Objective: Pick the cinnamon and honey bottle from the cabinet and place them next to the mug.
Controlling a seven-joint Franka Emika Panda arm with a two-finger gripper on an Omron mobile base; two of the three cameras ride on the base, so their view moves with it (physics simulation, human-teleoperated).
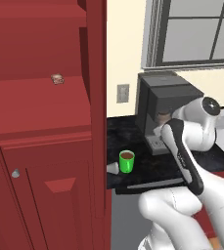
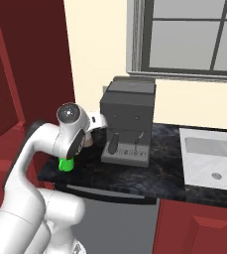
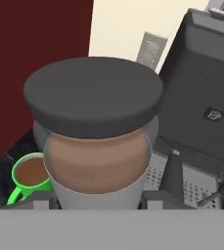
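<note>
Left base view: arm (image 1: 182, 151) rises from lower right, elbow bent, forearm reaching fwd and left over the dark table (image 1: 133, 141). Wrist sits just in front of the coffee machine (image 1: 165, 105). A brown bit of the cinnamon (image 1: 163, 116) shows at the hand, w/ the machine close behind it; jaws themselves hidden here. Mug (image 1: 126, 161), green w/ brown top, stands on the table near its front left edge, well below the hand. Cabinet (image 1: 40, 122), dark red, stands to the left; its open shelf carries a small pinkish-brown lump (image 1: 57, 79). Two silver knobs (image 1: 6, 174) on the lower doors.

Right base view: arm comes up from lower left, upper link leaning right, wrist turned toward the coffee machine. Mug (image 2: 65, 164) partly hidden behind the forearm, green edge showing. Sink (image 2: 211, 158) set in the table at right; window (image 2: 184, 34) above.

Hand view: cinnamon (image 3: 96, 141) sits between the fingertips (image 3: 173, 171), dark cap up, upright relative to the camera. Jaws closed on its sides at a moderate width. Mug (image 3: 29, 176) lower left, just beside and beyond the jar; whether jar is above or level w/ it cannot be told here. Coffee machine at right, wall outlet (image 3: 151, 49) behind.
</note>
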